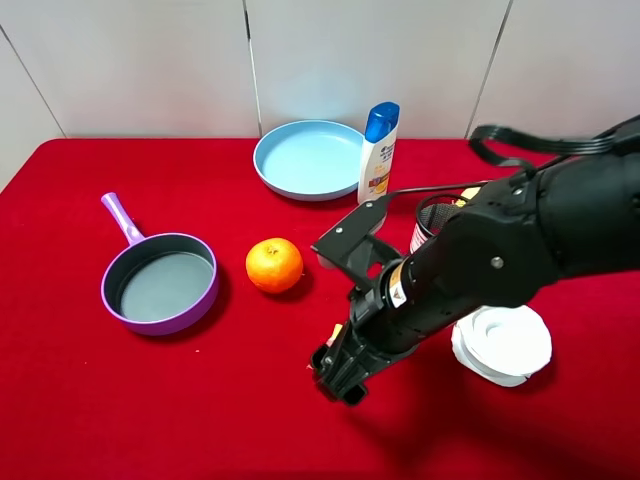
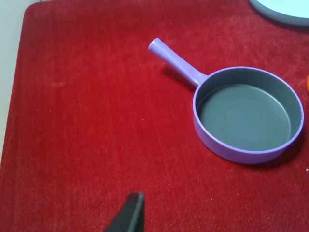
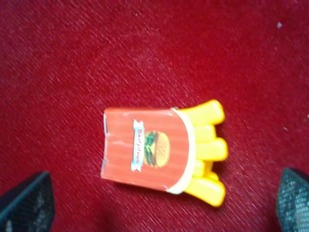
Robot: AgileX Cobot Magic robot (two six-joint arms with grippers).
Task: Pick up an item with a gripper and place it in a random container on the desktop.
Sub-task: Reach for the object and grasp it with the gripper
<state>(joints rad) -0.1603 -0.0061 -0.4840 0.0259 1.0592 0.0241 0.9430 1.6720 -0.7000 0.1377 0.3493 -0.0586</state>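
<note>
The toy french fries (image 3: 149, 150), a red carton with a burger logo and yellow fries, lie flat on the red cloth. My right gripper (image 3: 159, 203) hangs just above them, open, with one black finger (image 3: 26, 203) on each side and apart from the carton. In the exterior high view the right gripper (image 1: 338, 375) is low at the front centre, and only a sliver of the fries (image 1: 335, 331) shows beside it. The purple frying pan (image 1: 190, 318) sits empty at the left, also in the left wrist view (image 2: 227, 150). Of my left gripper only one fingertip (image 2: 130, 212) shows.
An orange (image 1: 274, 265) lies right of the pan. A light blue plate (image 1: 308, 160) and a shampoo bottle (image 1: 379, 152) stand at the back. A black mesh cup (image 1: 432, 220) and a white lidded object (image 1: 502, 343) sit behind the right arm.
</note>
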